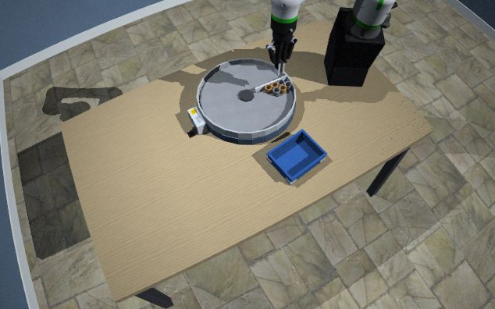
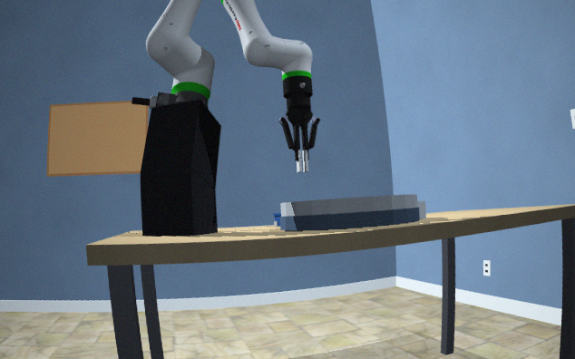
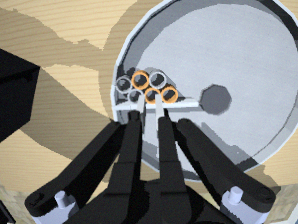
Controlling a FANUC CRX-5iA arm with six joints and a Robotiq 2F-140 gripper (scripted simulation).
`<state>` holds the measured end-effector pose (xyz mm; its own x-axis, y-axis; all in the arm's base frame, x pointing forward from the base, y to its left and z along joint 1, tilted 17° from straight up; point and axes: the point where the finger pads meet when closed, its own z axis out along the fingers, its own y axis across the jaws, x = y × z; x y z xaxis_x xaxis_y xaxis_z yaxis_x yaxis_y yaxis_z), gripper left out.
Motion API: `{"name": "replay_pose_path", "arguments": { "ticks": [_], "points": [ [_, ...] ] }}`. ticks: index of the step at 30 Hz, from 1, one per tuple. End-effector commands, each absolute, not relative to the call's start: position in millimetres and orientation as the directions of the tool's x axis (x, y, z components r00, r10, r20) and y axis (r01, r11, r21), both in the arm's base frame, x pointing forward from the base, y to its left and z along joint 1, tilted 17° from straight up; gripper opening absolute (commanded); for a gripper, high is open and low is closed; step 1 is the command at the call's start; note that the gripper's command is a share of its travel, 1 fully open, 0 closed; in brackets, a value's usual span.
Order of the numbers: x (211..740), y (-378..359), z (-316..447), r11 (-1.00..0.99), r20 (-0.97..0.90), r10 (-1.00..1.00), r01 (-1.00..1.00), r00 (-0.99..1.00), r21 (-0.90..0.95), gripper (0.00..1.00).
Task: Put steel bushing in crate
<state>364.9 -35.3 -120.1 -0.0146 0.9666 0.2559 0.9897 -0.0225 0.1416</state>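
A cluster of several bushings (image 1: pixel 277 87) (image 3: pixel 148 87) lies on the round grey turning table (image 1: pixel 238 115) (image 2: pixel 349 206) (image 3: pixel 260 50), near its far right rim against a white bar (image 1: pixel 261 87). Some are grey steel, such as one at the back (image 1: pixel 287 83) (image 3: pixel 124 83); others are orange, such as another (image 1: pixel 273 84) (image 3: pixel 140 80). My gripper (image 1: pixel 281 72) (image 2: pixel 302 169) (image 3: pixel 150 104) is slightly open and empty. It hangs well above the table's far edge, just behind the cluster. The blue crate (image 1: pixel 285 148) stands empty on the wooden table in front of the turning table.
The arm's black pedestal (image 1: pixel 353 51) (image 2: pixel 179 168) stands at the back right of the wooden table (image 1: pixel 148 187). A small white box (image 1: pixel 197 118) sits against the turning table's left side. A dark hub (image 1: pixel 246 95) marks its centre.
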Motion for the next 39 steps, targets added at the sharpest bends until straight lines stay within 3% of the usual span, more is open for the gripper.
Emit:
{"name": "replay_pose_path", "arguments": {
  "ticks": [1,24,39],
  "points": [
    [365.0,-35.4,-120.0,-0.023,0.256,0.967,0.990,-0.015,0.142,0.09],
    [365.8,-35.0,-121.0,-0.023,0.269,0.963,0.990,-0.017,0.142,0.06],
    [382.6,-27.7,-147.4,-0.024,0.561,0.826,0.989,-0.061,0.143,0.06]
  ]
}}
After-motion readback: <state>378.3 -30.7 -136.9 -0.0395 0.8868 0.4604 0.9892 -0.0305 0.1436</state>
